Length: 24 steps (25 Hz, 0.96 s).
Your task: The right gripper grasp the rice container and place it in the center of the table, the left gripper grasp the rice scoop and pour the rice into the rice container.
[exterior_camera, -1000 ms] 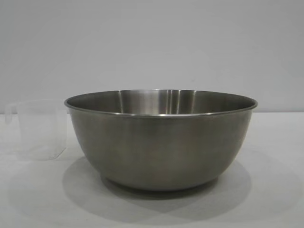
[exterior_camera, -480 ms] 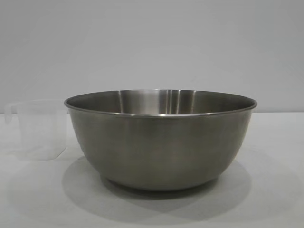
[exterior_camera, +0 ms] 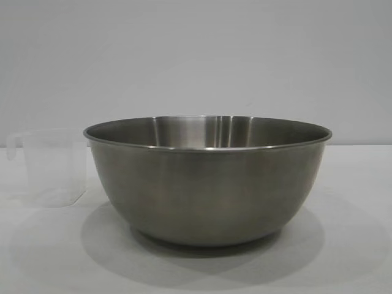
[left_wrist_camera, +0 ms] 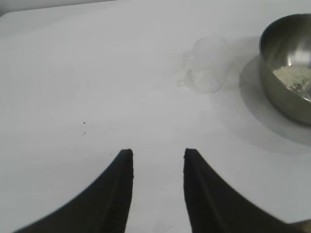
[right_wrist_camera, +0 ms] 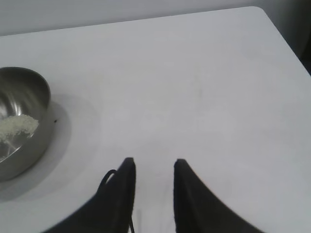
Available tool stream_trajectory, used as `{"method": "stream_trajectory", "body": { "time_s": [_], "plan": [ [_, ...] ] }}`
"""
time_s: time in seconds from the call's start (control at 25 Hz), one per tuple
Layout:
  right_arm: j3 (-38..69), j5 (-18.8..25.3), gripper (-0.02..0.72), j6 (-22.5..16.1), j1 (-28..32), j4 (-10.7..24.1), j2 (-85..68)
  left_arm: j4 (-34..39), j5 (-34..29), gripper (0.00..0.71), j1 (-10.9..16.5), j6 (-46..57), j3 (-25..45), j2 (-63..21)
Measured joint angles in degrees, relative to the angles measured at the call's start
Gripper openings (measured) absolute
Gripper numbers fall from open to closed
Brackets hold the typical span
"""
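The steel rice container stands in the middle of the white table. White rice lies inside it, seen also in the right wrist view. The clear plastic rice scoop stands upright to the container's left, apart from it; it looks empty in the left wrist view. My left gripper is open and empty, hovering over bare table well back from the scoop. My right gripper is open and empty, to the side of the container. Neither gripper shows in the exterior view.
The table's far edge and rounded corner show in the right wrist view. A plain grey wall stands behind the table. A few tiny dark specks lie on the table near the left gripper.
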<state>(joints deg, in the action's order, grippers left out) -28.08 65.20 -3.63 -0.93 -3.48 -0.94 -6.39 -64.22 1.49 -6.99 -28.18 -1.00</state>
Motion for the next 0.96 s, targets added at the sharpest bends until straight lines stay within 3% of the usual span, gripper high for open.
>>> {"method": "stream_trajectory", "body": {
  "time_s": [0.56, 0.96],
  "plan": [
    [0.0, 0.0, 0.141, 0.0, 0.0, 0.0, 0.0, 0.0, 0.0, 0.212, 0.0, 0.0, 0.0, 0.0],
    [0.0, 0.0, 0.141, 3.4, 0.0, 0.1, 0.0, 0.0, 0.0, 0.212, 0.0, 0.0, 0.0, 0.0]
  ]
}}
